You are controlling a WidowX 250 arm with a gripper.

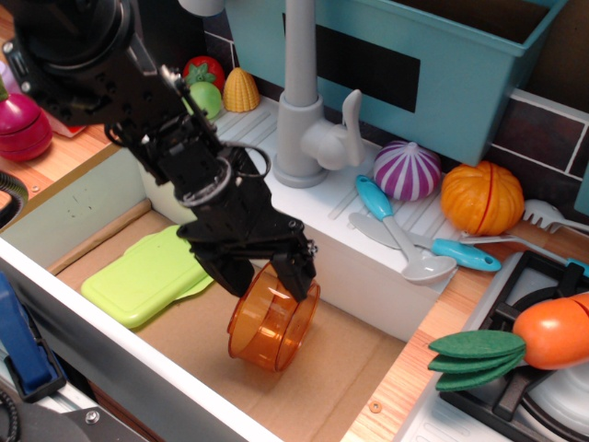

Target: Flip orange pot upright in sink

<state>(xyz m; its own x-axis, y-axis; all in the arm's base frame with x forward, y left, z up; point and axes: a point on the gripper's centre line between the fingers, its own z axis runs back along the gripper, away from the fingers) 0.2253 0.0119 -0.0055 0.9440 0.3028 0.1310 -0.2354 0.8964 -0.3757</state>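
The orange pot (272,322) is translucent and lies on its side on the brown floor of the sink (350,267), its open mouth facing front left. My black gripper (265,275) is open, reaching down from the upper left. Its fingers straddle the pot's upper rim, one finger (296,274) at the pot's top right, the other at its left. The pot rests on the floor and the fingers are not closed on it.
A green cutting board (152,273) lies on the sink floor at left. The grey faucet (299,110) stands behind. A purple onion (408,169), orange pumpkin toy (481,197), blue-handled spoons (405,239) and a carrot (543,331) lie to the right. A teal bin (414,55) stands behind.
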